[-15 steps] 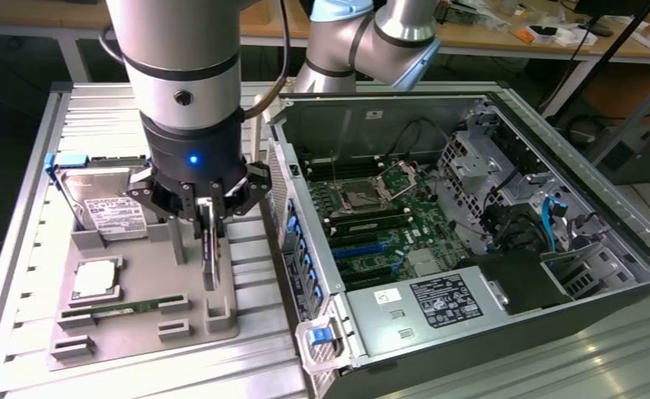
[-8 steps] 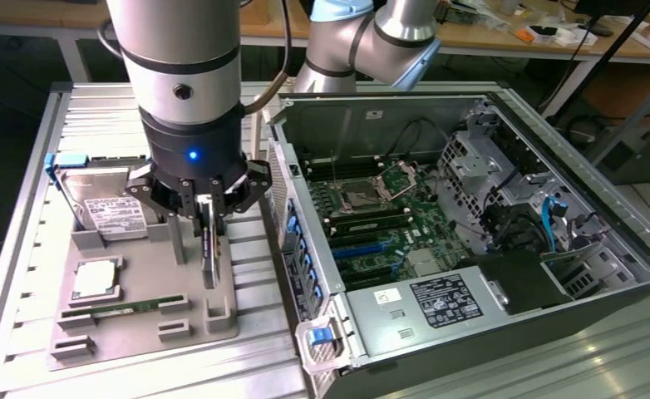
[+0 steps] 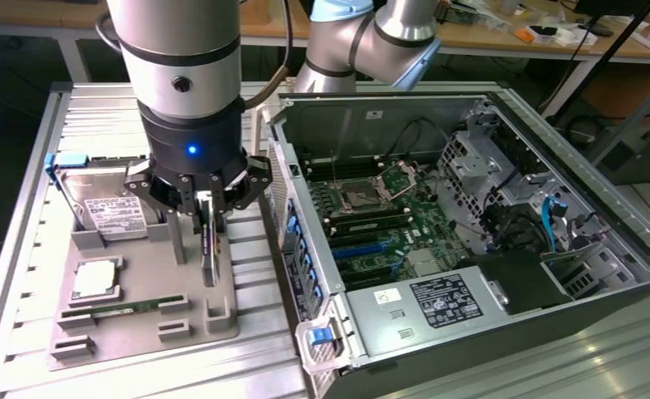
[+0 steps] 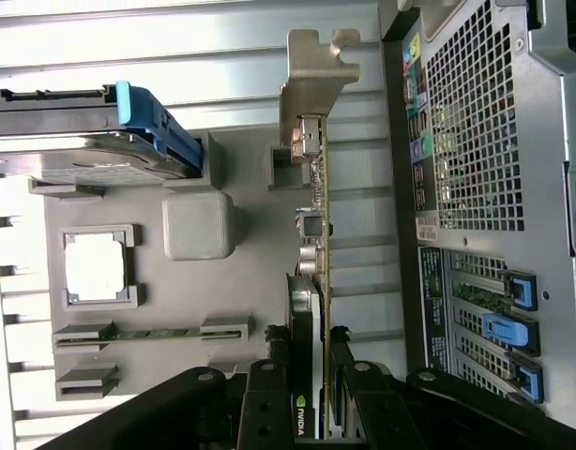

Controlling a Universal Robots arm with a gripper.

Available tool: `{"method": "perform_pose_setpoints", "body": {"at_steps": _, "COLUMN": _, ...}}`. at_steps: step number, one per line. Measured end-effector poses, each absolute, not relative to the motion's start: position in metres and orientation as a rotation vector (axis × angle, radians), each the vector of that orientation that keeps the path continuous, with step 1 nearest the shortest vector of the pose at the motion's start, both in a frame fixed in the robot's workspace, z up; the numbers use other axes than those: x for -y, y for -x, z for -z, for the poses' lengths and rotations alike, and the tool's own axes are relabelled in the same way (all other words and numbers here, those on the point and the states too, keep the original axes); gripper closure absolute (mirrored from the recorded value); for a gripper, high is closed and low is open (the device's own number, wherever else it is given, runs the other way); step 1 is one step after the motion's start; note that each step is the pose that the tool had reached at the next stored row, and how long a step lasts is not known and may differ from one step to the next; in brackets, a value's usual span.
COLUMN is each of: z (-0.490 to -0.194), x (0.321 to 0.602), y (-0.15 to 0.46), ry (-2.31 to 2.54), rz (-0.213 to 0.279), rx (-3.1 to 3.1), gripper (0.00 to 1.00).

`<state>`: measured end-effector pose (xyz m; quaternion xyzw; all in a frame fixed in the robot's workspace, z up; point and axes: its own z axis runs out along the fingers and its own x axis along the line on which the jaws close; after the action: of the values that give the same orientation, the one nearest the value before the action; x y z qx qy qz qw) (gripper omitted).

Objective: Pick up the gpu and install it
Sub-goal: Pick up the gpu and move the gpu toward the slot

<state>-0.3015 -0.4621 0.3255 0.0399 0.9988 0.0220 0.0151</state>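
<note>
GPU [image 3: 209, 245] [image 4: 318, 234] was found held on edge above the grey tray [image 3: 136, 332] [image 4: 241, 309], at the side nearest the open PC case [image 3: 470, 249] [image 4: 476, 141]. End effector [image 3: 209, 212] [image 4: 311, 403] was seen over the card's upper edge, fingers [image 4: 269, 398] drawn in against both faces and pinching it. Metal bracket [image 4: 311, 84] was noted at the card's far end. Hard drive [image 3: 115, 216] [image 4: 82, 159], CPU [image 3: 95, 278] [image 4: 96, 267] and RAM stick [image 3: 120, 309] [image 4: 152, 333] were seated in the same tray on the desk [image 3: 103, 108].
</note>
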Motion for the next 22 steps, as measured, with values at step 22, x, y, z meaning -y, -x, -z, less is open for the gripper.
{"method": "perform_pose_setpoints", "body": {"at_steps": 22, "z": -0.340, "x": 0.462, "y": 0.302, "ry": -0.124, "rz": -0.068, "rx": -3.108, "gripper": 0.73}}
